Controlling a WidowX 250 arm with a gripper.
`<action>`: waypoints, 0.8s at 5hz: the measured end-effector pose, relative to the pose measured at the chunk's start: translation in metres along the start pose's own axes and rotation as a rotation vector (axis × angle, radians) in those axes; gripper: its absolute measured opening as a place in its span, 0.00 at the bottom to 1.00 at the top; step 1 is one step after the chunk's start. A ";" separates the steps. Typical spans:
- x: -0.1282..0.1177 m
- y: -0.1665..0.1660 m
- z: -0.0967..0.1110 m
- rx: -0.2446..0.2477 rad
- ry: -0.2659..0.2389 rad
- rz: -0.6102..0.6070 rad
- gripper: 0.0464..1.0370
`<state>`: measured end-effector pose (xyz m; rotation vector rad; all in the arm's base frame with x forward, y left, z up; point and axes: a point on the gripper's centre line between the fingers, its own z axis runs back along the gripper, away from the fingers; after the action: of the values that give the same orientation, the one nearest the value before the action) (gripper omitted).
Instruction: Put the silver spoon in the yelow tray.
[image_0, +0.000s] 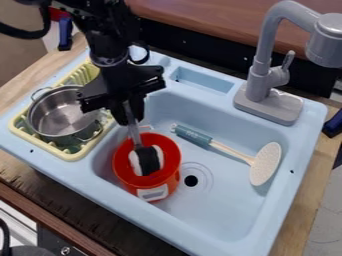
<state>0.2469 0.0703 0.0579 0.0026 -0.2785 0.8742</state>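
Above the left side of the sink hangs my gripper (128, 114), closed around the upper handle of the silver spoon (135, 134). The spoon slants down into a red-orange bucket (125, 172). Inside the bucket, at the handle's lower end, is a black-and-white patch; I cannot tell whether it is the spoon's bowl or another thing. The yellow tray (71, 156), a slatted rack, is set in the sink's left side, left of my gripper, with a metal pot (61, 116) standing on it.
In the blue sink basin (220, 215), a spatula (266, 164) with a teal handle lies right of the bucket, near the drain (191, 180). A grey faucet (267, 102) rises at the back right. The pot covers much of the tray's middle.
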 end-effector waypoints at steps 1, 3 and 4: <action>0.007 -0.002 -0.003 -0.016 -0.090 -0.012 0.13; 0.015 -0.012 0.001 -0.112 -0.218 -0.036 0.13; 0.014 -0.020 0.018 -0.183 -0.247 -0.032 0.13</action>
<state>0.2662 0.0657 0.0805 -0.0552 -0.5879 0.8140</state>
